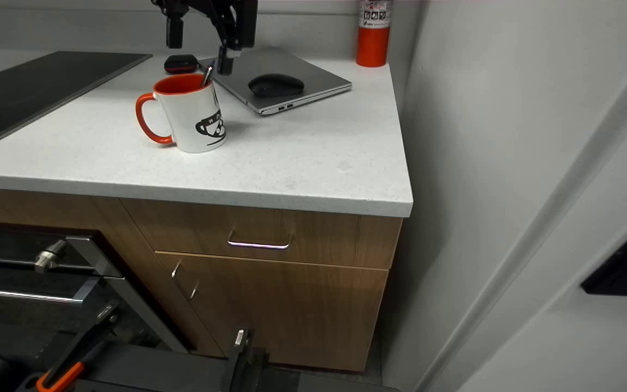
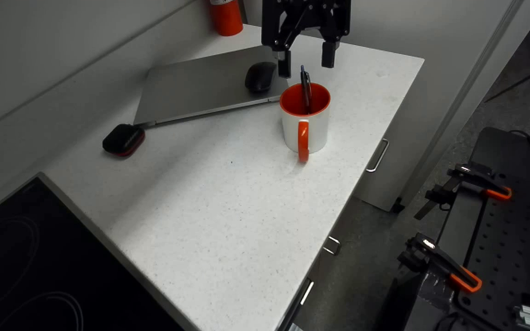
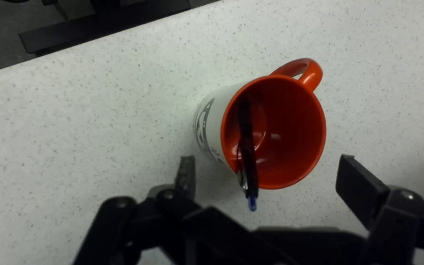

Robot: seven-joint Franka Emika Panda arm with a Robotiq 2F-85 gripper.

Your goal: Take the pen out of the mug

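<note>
The white mug point(image 1: 191, 122) with its red handle and red inside stands upright on the counter. It also shows in an exterior view point(image 2: 319, 133) and in the wrist view point(image 3: 289, 147). The dark pen point(image 3: 248, 158) leans in the mug, its blue-tipped end sticking out past the rim. The pen also shows in both exterior views point(image 1: 207, 75) point(image 2: 306, 92); its lower end is inside the mug. My gripper point(image 3: 266, 158) is open and empty above the mug. In the wrist view the pen's upper end lies between the spread fingers. The gripper also shows in both exterior views point(image 1: 200, 59) point(image 2: 306, 71).
A closed grey laptop point(image 2: 191, 87) with a black mouse point(image 1: 275, 85) on it lies near the mug. A small black-and-red case point(image 2: 123, 139) lies by the laptop. A red cylinder point(image 1: 372, 46) stands at the back. A black cooktop point(image 1: 36, 87) is set in the counter point(image 1: 302, 158).
</note>
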